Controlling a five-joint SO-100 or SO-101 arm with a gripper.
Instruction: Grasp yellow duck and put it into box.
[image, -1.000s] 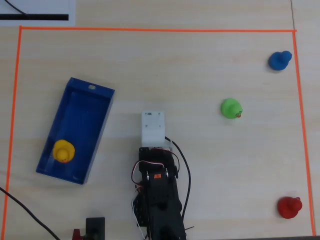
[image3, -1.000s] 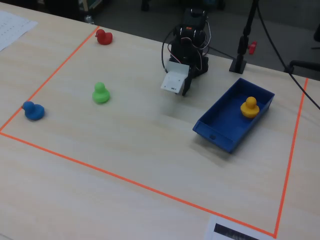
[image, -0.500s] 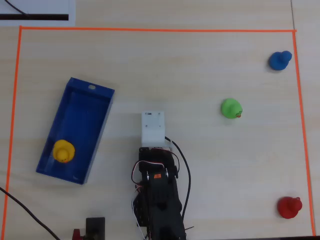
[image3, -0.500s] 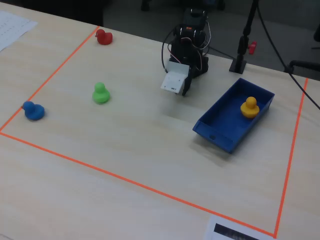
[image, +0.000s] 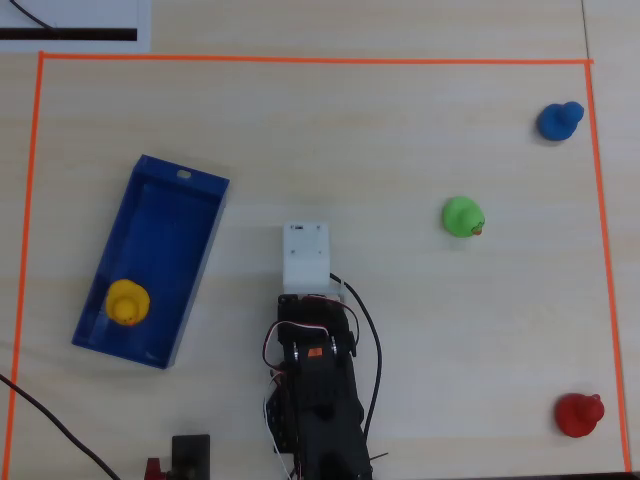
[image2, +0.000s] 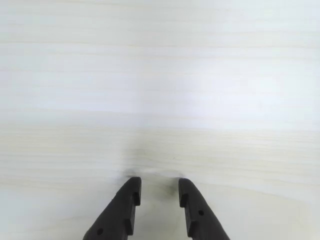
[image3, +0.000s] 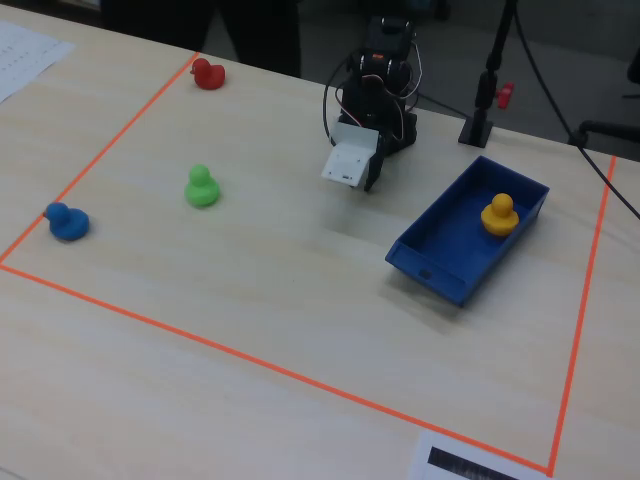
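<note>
**Duck already in box, arm parked, nothing left but to hold off**

Overhead view, left to right: the box (image: 178, 240), a long shallow blue tray with low walls and a small hole at its far short end, sits angled on the worktop (image: 400, 120). The yellow duck (image: 128, 302) lies inside it near the closer short end, a smooth rounded blob, looks like soft plastic or rubber. Just right of the box the arm is folded back, white block on its wrist, black body with loose cables. The hand (image2: 159, 187) in the wrist view has two dark matte fingers slightly parted with nothing between them, so released and empty, over bare pale wood grain. Further right: green duck (image: 463, 216), blue duck (image: 558, 120), red duck (image: 579, 415), all well apart, inside the orange tape border (image: 300, 59).

Judgement: placing step looks done; no further grasp needed.
</note>
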